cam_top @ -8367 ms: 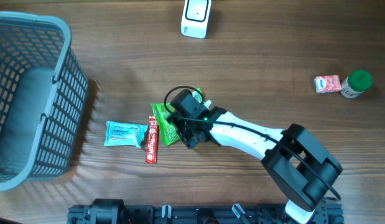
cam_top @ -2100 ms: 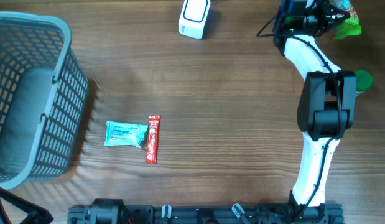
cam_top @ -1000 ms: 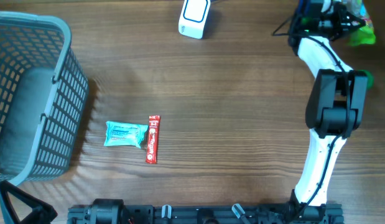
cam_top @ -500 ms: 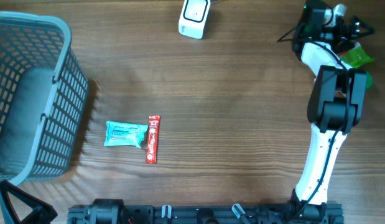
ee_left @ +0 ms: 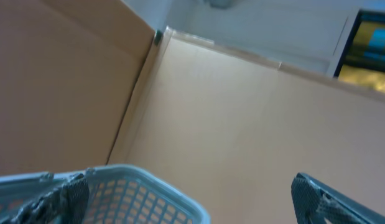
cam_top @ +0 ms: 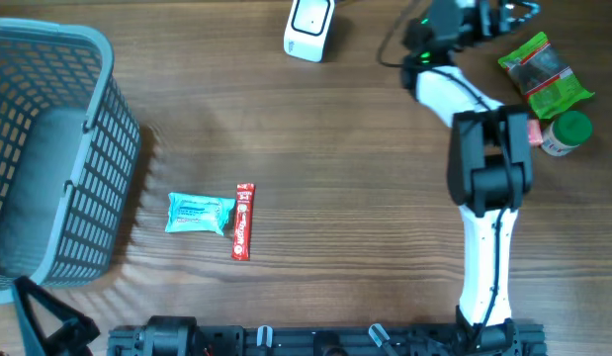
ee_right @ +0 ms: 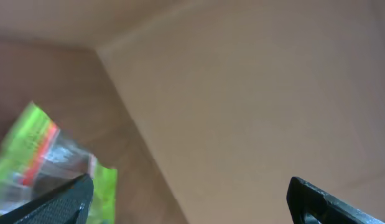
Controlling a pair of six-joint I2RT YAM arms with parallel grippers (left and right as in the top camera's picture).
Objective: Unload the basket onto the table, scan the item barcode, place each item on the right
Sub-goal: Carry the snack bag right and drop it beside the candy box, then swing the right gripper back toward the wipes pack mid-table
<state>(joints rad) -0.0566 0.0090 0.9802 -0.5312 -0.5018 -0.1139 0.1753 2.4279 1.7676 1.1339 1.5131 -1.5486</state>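
Sweeping low on its next move, the wide-open, empty right gripper (cam_top: 518,12) could knock the green packet (cam_top: 545,74) lying near it.

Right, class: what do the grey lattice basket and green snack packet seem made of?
The grey lattice basket looks like matte moulded plastic: uniform grid walls. The green snack packet is probably thin glossy plastic film: crinkled, with a clear window.

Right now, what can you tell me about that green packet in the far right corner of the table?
The green packet is a crinkly plastic pouch, bright green at its edges with a dark, partly clear middle and a red-orange strip. It lies flat and slanted on the wooden table, nothing holding it, beside a green-capped bottle.
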